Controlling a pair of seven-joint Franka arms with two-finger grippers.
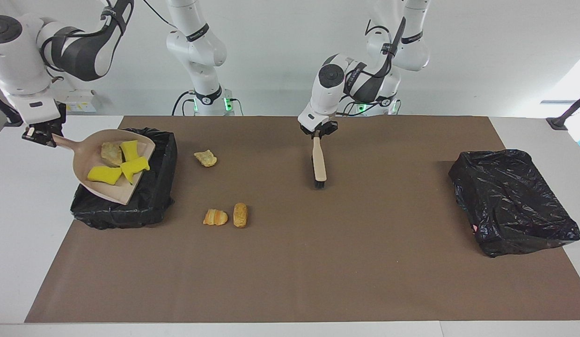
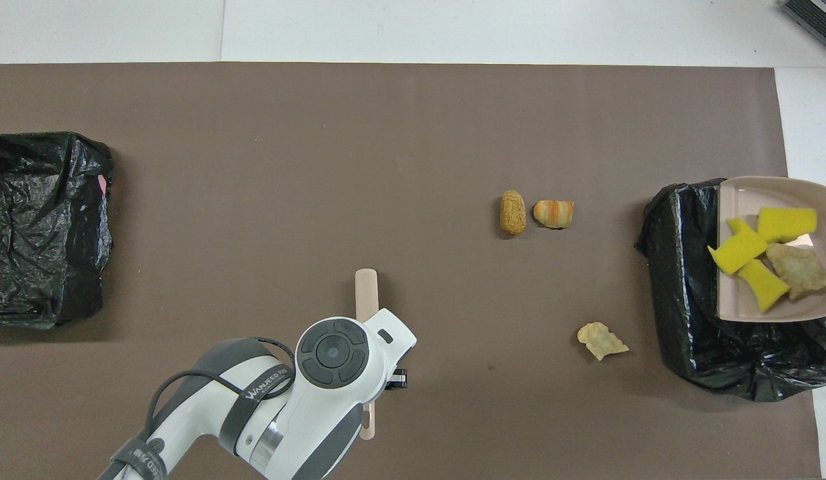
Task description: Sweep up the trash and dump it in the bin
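The tabletop is carrying two bins. Over the bin at the right arm's end, the right hand is gripping the dustpan, which is carrying sponge pieces and a foam chunk. Beside that bin, three scraps are lying. The left hand is clamping the brush.

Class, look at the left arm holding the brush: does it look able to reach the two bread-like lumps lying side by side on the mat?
Probably yes: the left gripper, shut on the brush, has only bare mat between it and the lumps.
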